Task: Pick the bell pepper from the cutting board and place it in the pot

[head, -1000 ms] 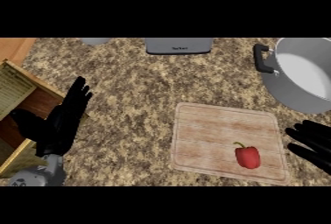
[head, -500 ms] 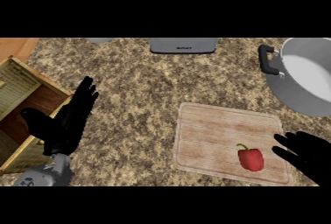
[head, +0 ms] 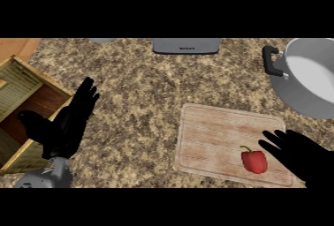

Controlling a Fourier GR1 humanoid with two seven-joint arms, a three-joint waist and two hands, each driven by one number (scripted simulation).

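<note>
Speckled brown granite counter is seen from steeply above and fills most of the view. Right hand is noted at the lower right, lying over the right edge of the wooden cutting board; its fingers are spread and fairly straight, pointing up and to the left, and nothing is held in them. The fingertips are placed just beside the bell pepper, to its right; whether they touch it cannot be told with certainty, though a narrow strip of board appears to separate them. The bell pepper, red with a green stem, is recorded lying on the lower right part of the board, stem toward the upper left. The pot, grey with a pale interior and a black handle on its left side, is located at the upper right, well apart from the pepper and partly cut by the view's edge. Left hand is observed at the left, open and empty, fingers straight and directed upward, with its grey forearm entering from the lower edge. It is positioned at the rim of an open wooden drawer at the far left. A grey appliance is partly shown at the top edge.
</note>
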